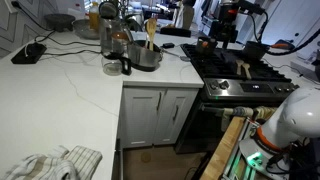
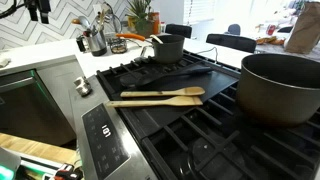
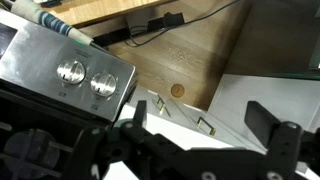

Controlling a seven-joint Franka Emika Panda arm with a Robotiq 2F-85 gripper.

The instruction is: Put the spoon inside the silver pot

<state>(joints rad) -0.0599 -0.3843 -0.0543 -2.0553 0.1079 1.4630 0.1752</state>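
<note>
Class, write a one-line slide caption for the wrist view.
Gripper, jaws open, looks down past two stove knobs onto a wooden floor.

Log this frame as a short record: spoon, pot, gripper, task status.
spoon: spoon lies flat on the stove grates, beside a second wooden utensil
pot: silver pot on the white counter, near the glass jug; a tan utensil seems to stand in it
gripper: gripper open, empty, high by the stove front
status: spoon not yet picked up
</note>
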